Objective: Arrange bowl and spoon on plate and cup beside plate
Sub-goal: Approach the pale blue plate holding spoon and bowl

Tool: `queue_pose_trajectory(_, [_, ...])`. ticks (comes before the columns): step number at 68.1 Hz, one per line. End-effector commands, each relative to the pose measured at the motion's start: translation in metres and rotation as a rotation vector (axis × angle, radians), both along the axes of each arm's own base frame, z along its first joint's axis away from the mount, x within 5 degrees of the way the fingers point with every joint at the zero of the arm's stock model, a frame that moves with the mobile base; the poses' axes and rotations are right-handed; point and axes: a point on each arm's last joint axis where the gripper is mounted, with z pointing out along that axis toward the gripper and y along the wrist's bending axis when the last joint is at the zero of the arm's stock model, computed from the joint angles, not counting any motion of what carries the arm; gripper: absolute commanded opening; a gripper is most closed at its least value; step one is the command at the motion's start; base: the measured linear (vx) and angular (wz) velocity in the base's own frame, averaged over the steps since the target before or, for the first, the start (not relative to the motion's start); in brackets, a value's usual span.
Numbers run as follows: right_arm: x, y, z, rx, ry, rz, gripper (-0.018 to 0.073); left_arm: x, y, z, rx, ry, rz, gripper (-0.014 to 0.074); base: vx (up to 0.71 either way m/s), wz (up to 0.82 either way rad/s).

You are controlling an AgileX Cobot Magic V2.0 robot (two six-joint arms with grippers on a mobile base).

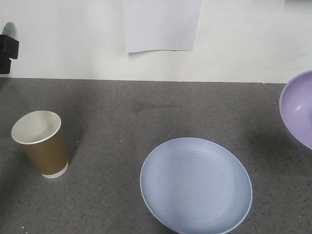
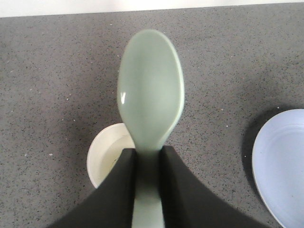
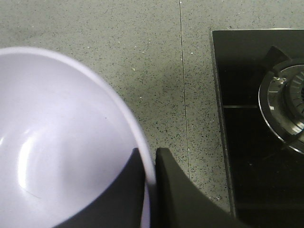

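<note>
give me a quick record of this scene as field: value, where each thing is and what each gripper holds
plate: flat on the counter, nothing on it
cup: upright, left of the plate in the front view, apart from it
spoon: handle clamped in the left gripper
bowl: rim pinched by the right gripper
task state: bowl and spoon not yet on the plate

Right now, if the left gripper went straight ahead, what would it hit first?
Probably the counter: the left gripper holds the spoon out over bare surface. The cup lies beneath, seemingly off that line; depth unclear.
</note>
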Motion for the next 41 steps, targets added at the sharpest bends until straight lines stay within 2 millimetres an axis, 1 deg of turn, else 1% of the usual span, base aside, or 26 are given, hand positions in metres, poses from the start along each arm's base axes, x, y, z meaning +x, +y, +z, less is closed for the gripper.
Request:
queue_pose_trajectory(1, [0.0006, -0.0005, 0.0113, -0.016, -0.085, -0.002, -0.0010, -0.0056, 0.0001, 0.0142, -0.031, -0.089, -0.007, -0.0006, 0.00, 0.00])
queue_pose_trajectory(41, [0.0006, -0.0005, 0.0113, -0.016, -0.085, -0.002, -0.0010, -0.0056, 0.0001, 0.0142, -0.031, -0.089, -0.007, -0.0006, 0.00, 0.00])
